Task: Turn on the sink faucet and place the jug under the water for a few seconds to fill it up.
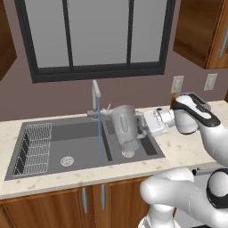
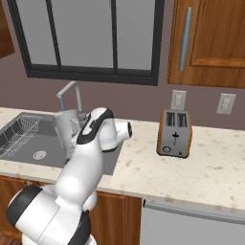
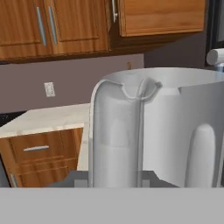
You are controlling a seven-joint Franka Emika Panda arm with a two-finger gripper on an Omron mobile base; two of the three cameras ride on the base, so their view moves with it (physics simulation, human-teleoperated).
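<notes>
The silver sink faucet (image 1: 95, 92) stands behind the dark double-basin sink (image 1: 58, 133). A thin blue stream of water (image 1: 99, 129) falls from its spout near the divider between the basins. The translucent grey jug (image 1: 124, 126) hangs upright over the right basin, just right of the stream and apart from it. My gripper (image 1: 143, 126) reaches in from the right and is shut on the jug's handle side. From the right base view the jug (image 2: 66, 127) sits below the faucet (image 2: 72, 92), partly behind my arm. The hand view looks at the jug's wall and pour lip (image 3: 142, 127) up close.
A wire rack (image 1: 34, 148) lies in the left basin. A brown-sided toaster (image 2: 174, 133) stands on the counter right of the sink, below two wall outlets. A window is behind the faucet and wooden cabinets hang at the upper right.
</notes>
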